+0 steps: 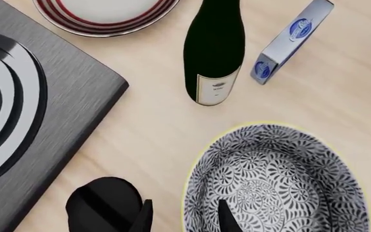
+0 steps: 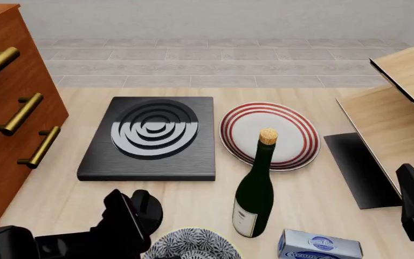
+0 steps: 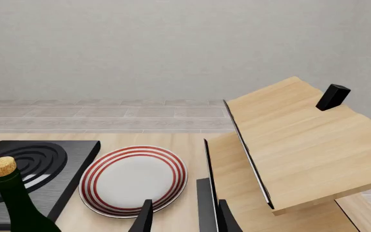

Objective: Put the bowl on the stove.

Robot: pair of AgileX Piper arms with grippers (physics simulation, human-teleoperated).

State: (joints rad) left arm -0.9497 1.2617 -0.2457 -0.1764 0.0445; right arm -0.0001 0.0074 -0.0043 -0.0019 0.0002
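Wooden drawer cabinet (image 2: pixel 9 108) with brass handles, at the table's left. Stove (image 2: pixel 151 137), black slab with ringed burner, far-left on the table (image 2: pixel 315 189). Red-ringed plate (image 2: pixel 268 134) just beside it. Bowl (image 1: pixel 279 181), floral, at the near edge, apart from the stove. Wine bottle (image 2: pixel 255 190), upright, corked. Blue-and-white carton (image 2: pixel 319 246). Left gripper (image 1: pixel 184 217), fingers spread astride the bowl's rim. Right gripper (image 3: pixel 184 217), fingers parted, holding nothing.

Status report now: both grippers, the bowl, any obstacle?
Left gripper open astride bowl rim. Right gripper open, empty. Bowl not on stove. Wine bottle stands beside bowl.
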